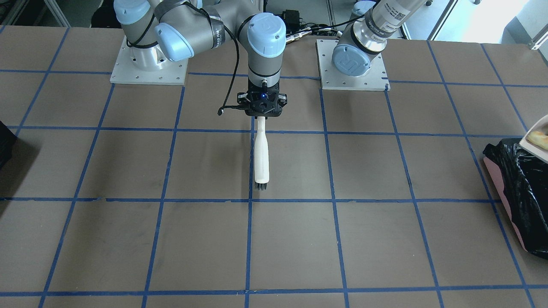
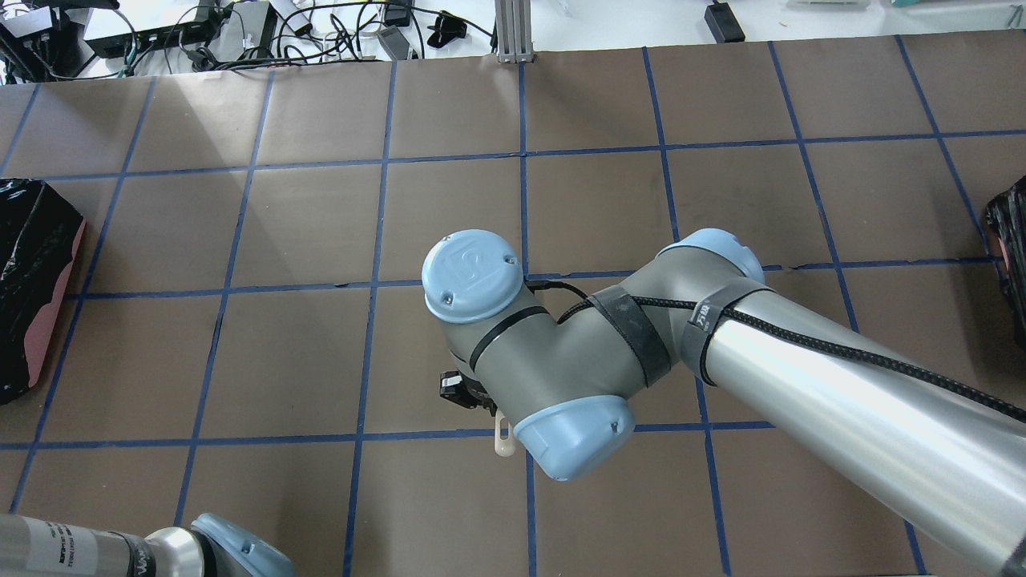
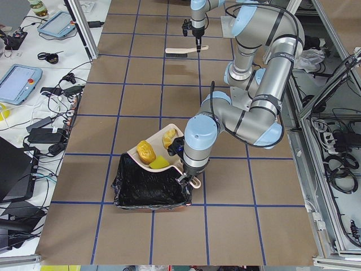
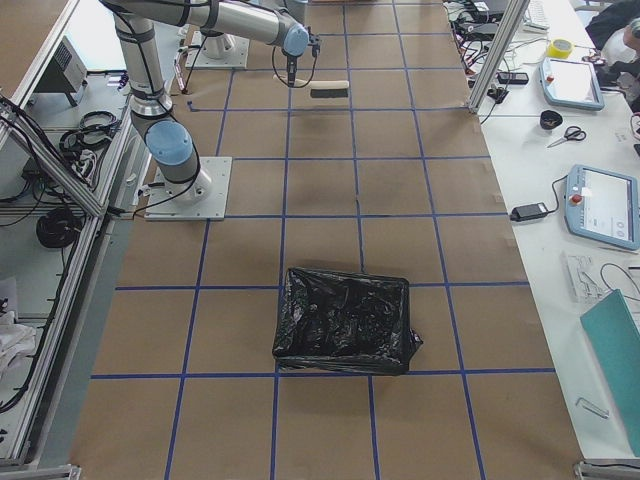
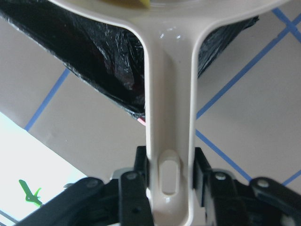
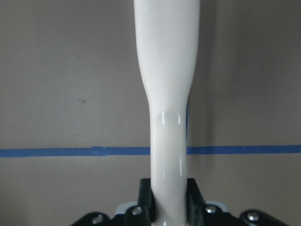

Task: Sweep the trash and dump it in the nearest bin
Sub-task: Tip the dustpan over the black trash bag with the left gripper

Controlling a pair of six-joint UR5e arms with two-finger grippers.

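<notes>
Pink-sided bin lined with a crinkly black plastic bag (image 3: 149, 189): we find it standing on the brown, blue-taped desk (image 1: 299, 239), at the end on the robot's left.
Cream plastic dustpan (image 5: 169, 94): it is held in the air over the bin's rim, with its handle running back into the left tool.
Trash: we count all three pieces lying in the dustpan, above the bin. The orange-brown potato-like lump (image 3: 145, 151) and the yellow spongy wedge (image 3: 159, 162) sit just beside each other. The tan curved croissant-like bit (image 3: 169, 135) lies a little apart from them.
Left tool (image 5: 170, 172): it is clamped on the dustpan's handle. In the wrist view we see its black fingers (image 5: 141, 167) pressed against both sides of the handle.
White plastic hand brush (image 1: 261, 156): it is at mid-desk, well apart from the bin, with its handle end in the right tool. Its dark bristles (image 1: 260, 185) are at the end away from the robot. We cannot tell whether the bristles touch the desk.
Right tool (image 1: 262, 110): it points down and is clamped on the brush's handle. The wrist view shows a black finger (image 6: 146, 195) on each side of the handle.
Dark container lined with a black bag (image 4: 345, 320): it stands at the desk's end on the robot's right, well apart from both tools.
</notes>
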